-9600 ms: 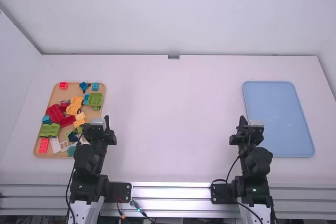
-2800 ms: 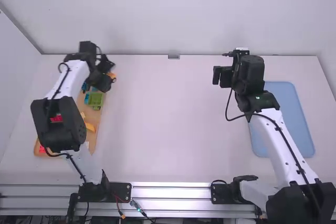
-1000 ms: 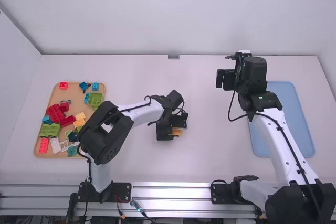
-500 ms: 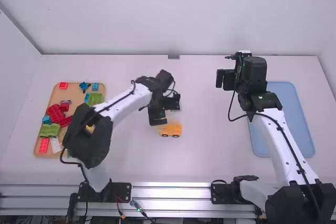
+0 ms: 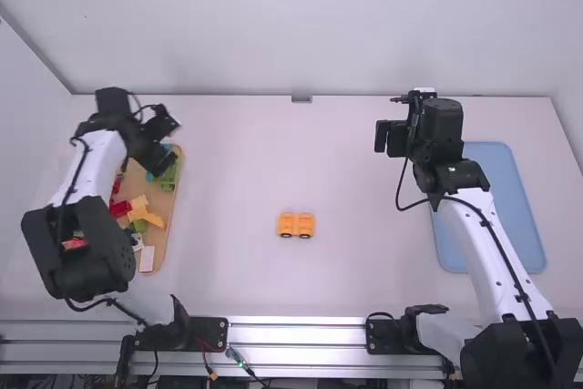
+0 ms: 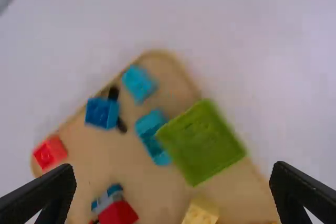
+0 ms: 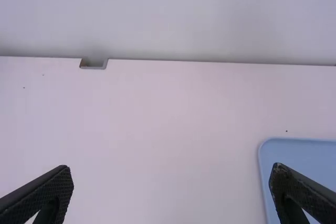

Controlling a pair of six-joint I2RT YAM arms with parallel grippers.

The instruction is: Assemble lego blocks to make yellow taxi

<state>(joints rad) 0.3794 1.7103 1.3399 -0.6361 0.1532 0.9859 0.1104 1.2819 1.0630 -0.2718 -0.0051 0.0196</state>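
Note:
My left gripper (image 5: 168, 145) is over the far part of the wooden tray (image 5: 171, 234). In the left wrist view this gripper (image 6: 173, 192) is open, with the green block (image 6: 202, 142), blue blocks (image 6: 102, 113) and a yellow block (image 6: 201, 211) below it. The orange-yellow car base (image 5: 296, 224) stands alone on the middle of the table, black wheels toward the near side. My right gripper (image 5: 392, 137) is above the table, left of the blue tray; in the right wrist view the gripper (image 7: 172, 192) is open and holds nothing.
At the right lies the blue tray (image 5: 492, 225), partly under the right arm. Red blocks (image 5: 119, 208) and other pieces lie in the wooden tray near the left arm's links. A wall runs along the table's far edge.
The left gripper let go of the orange-yellow car base at mid-table and moved left, back over the wooden tray. The base stays where it was set down. The right arm looks unmoved over the last second.

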